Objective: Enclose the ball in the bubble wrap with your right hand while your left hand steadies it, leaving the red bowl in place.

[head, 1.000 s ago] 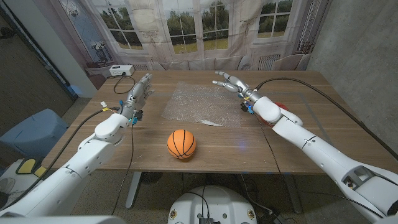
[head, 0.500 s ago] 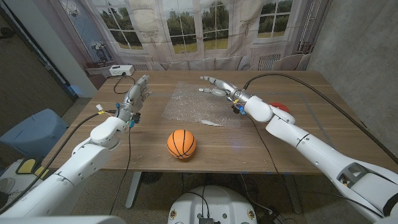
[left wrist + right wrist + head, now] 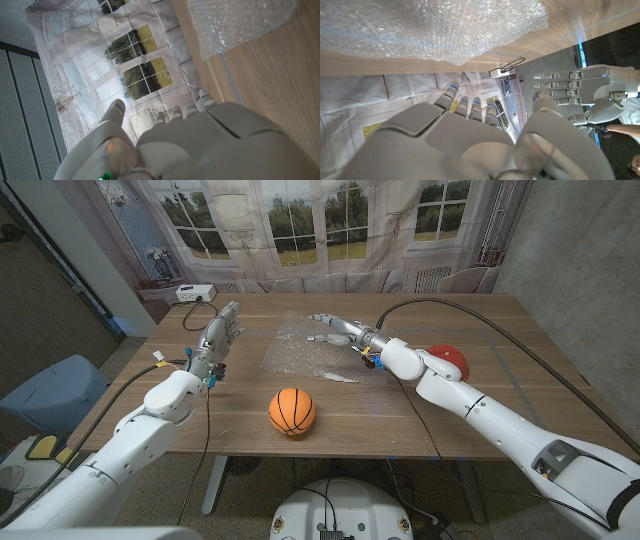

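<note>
The ball is sitting near the front edge of the bench, at 6 o'clock from the bubble wrap, which is lying flat at mid-bench. The right hand is reaching over the wrap's far right part, its fingers spread apart and holding nothing. The left hand is hovering at 9 o'clock of the wrap, well apart from it, fingers extended and empty. The red bowl is sitting at 3 o'clock of the wrap, partly behind the right forearm.
</note>
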Available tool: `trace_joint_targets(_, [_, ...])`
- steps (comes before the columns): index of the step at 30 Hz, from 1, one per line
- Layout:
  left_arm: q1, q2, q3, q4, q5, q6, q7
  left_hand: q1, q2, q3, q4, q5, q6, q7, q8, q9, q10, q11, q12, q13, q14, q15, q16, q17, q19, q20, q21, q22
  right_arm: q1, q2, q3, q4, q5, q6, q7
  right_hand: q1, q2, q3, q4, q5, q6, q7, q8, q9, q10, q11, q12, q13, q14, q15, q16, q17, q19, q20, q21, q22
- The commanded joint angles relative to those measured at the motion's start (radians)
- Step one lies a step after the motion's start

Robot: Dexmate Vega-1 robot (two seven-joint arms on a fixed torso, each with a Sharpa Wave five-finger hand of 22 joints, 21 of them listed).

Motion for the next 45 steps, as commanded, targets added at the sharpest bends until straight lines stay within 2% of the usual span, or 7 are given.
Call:
trace_joint_targets(1, [0.018,-0.006,-0.012,-0.013,0.002,-0.016,-0.007,-0.008,-0.002,-0.006,0.001,0.008,-0.046,0.005,0.001,0.001,-0.039,0.006,0.003,0.004,-0.067,0.007,0.004,0.005,-0.050,0.012,0.001,0.003,0.016,0.033,-0.060,0.014,-0.123,-0.059,0.013,0.004,-0.008,-0.007,0.001,0.008,-0.006,-0.004,-0.001,0.001,-0.015,0.003,-0.006,0.002,-0.015,-0.007,-0.005,0.002,-0.003,-0.001,0.000,0.002])
trace_joint_targets(20, [0.043,-0.006,-0.028,-0.016,-0.001,-0.041,-0.030,-0.014,-0.005,-0.009,0.004,0.008,-0.042,0.005,-0.002,0.001,-0.040,0.009,0.000,0.004,-0.069,0.008,0.002,0.006,-0.053,0.013,-0.002,0.003,0.089,0.112,-0.156,0.170,-0.225,-0.121,0.039,0.004,-0.011,-0.014,0.003,0.013,-0.020,-0.005,-0.004,0.002,-0.042,0.002,-0.013,0.003,-0.038,-0.013,-0.009,0.003,-0.016,-0.007,-0.003,0.002])
trace_joint_targets(35, [0.044,-0.008,-0.035,-0.001,-0.009,-0.057,-0.052,-0.020,-0.005,-0.011,0.007,0.009,-0.040,0.006,-0.005,0.002,-0.047,0.007,-0.005,0.005,-0.071,0.008,0.000,0.007,-0.052,0.013,-0.004,0.003,0.113,0.131,-0.206,0.226,-0.272,-0.172,0.036,0.007,-0.009,-0.016,0.003,0.018,0.004,0.000,0.007,0.003,-0.037,0.002,-0.008,0.003,-0.044,-0.018,-0.008,0.003,-0.015,-0.015,0.000,0.002])
trace_joint_targets(39, [0.039,-0.008,-0.035,0.008,-0.013,-0.061,-0.063,-0.022,-0.005,-0.011,0.007,0.009,-0.038,0.007,-0.005,0.002,-0.049,0.008,-0.006,0.005,-0.076,0.008,-0.003,0.007,-0.052,0.013,-0.005,0.004,0.109,0.124,-0.210,0.223,-0.283,-0.168,0.010,0.025,-0.003,-0.012,-0.003,0.025,0.033,0.007,0.016,0.003,-0.016,0.005,0.001,0.003,-0.036,-0.031,-0.003,0.001,0.007,-0.023,0.008,0.002])
trace_joint_targets(41, [0.037,-0.008,-0.035,0.012,-0.015,-0.063,-0.067,-0.023,-0.005,-0.011,0.008,0.009,-0.038,0.007,-0.006,0.002,-0.050,0.008,-0.007,0.005,-0.077,0.008,-0.003,0.007,-0.052,0.013,-0.005,0.004,0.109,0.122,-0.212,0.224,-0.289,-0.165,-0.002,0.050,0.002,-0.007,-0.011,0.034,0.060,0.005,0.022,0.003,0.012,-0.003,0.010,0.003,-0.003,-0.049,0.009,0.000,0.039,-0.030,0.019,0.002])
trace_joint_targets(43, [0.034,-0.009,-0.035,0.017,-0.018,-0.065,-0.072,-0.023,-0.005,-0.012,0.008,0.009,-0.038,0.008,-0.006,0.002,-0.051,0.008,-0.007,0.005,-0.079,0.006,-0.004,0.007,-0.054,0.013,-0.007,0.004,0.109,0.119,-0.218,0.228,-0.304,-0.156,-0.029,0.106,0.007,0.005,-0.026,0.047,0.084,0.003,0.023,0.002,0.046,0.000,0.018,0.003,0.067,-0.063,0.026,0.000,0.096,-0.036,0.035,0.004])
trace_joint_targets(45, [0.030,-0.009,-0.033,0.022,-0.020,-0.065,-0.077,-0.024,-0.005,-0.012,0.008,0.009,-0.038,0.008,-0.006,0.002,-0.052,0.008,-0.008,0.005,-0.080,0.007,-0.004,0.007,-0.056,0.013,-0.007,0.004,0.104,0.115,-0.220,0.233,-0.319,-0.140,-0.075,0.148,0.009,0.010,-0.027,0.057,0.103,0.008,0.023,0.002,0.091,-0.007,0.029,0.004,0.145,-0.075,0.047,0.006,0.153,-0.041,0.051,0.006])
